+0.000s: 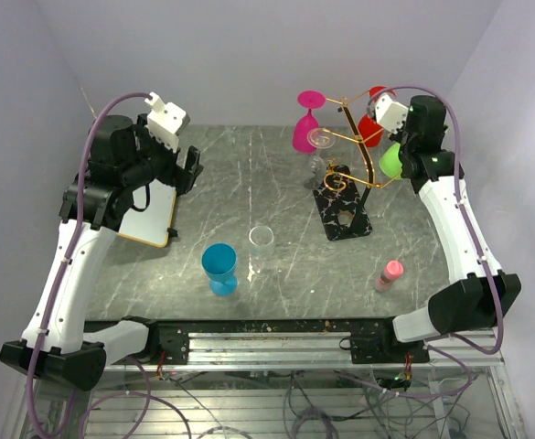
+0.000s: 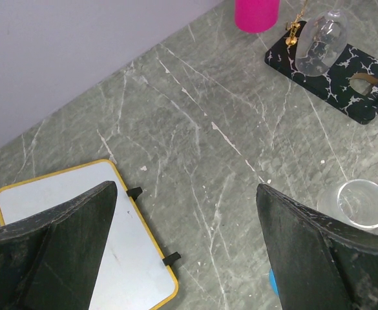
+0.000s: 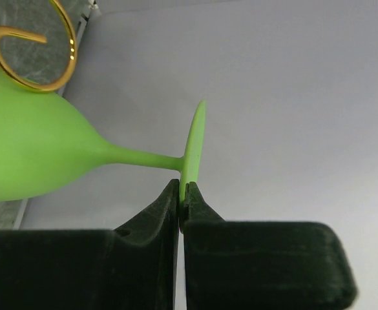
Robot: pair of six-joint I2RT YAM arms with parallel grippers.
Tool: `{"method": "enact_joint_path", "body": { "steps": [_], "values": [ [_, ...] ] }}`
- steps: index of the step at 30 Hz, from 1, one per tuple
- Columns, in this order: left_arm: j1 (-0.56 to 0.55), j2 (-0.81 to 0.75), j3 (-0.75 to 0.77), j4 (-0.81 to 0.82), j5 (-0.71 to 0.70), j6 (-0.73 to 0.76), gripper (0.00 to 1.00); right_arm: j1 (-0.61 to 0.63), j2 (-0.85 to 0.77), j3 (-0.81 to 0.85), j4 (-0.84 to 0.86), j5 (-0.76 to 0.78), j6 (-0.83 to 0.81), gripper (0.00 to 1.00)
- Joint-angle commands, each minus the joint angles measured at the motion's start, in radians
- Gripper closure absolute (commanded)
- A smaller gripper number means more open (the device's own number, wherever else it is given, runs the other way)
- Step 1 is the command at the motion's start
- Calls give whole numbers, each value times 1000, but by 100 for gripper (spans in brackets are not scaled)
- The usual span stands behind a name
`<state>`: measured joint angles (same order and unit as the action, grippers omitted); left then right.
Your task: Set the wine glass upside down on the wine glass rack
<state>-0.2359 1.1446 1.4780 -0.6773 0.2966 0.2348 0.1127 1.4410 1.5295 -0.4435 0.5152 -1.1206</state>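
Observation:
My right gripper is shut on the rim of the foot of a green wine glass. The stem runs sideways in the right wrist view, bowl to the left. A gold curl of the wine glass rack crosses the top of the bowl. From above, the green wine glass hangs at the right side of the gold wire rack, with my right gripper beside it. The rack's black marbled base lies on the table. My left gripper stands open at the back left, its fingers wide apart over bare table.
A pink glass, a red glass and a clear glass hang on the rack. On the table are a clear cup, a blue glass and a pink bottle. A yellow-edged white board lies under the left gripper.

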Motion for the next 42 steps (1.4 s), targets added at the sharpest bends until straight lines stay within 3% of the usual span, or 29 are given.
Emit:
{"method": "enact_joint_path", "body": {
  "steps": [1, 11, 26, 42],
  "values": [
    [10, -7, 16, 36, 36, -2, 1, 28, 24, 29, -35, -31, -38, 100],
    [17, -15, -2, 36, 42, 10, 1, 98, 66, 65, -95, -107, -32, 100],
    [47, -34, -26, 44, 77, -7, 1, 134, 166, 136, -55, -98, -33, 100],
    [57, -25, -21, 47, 82, -2, 1, 130, 236, 164, 23, 24, -66, 100]
  ]
}}
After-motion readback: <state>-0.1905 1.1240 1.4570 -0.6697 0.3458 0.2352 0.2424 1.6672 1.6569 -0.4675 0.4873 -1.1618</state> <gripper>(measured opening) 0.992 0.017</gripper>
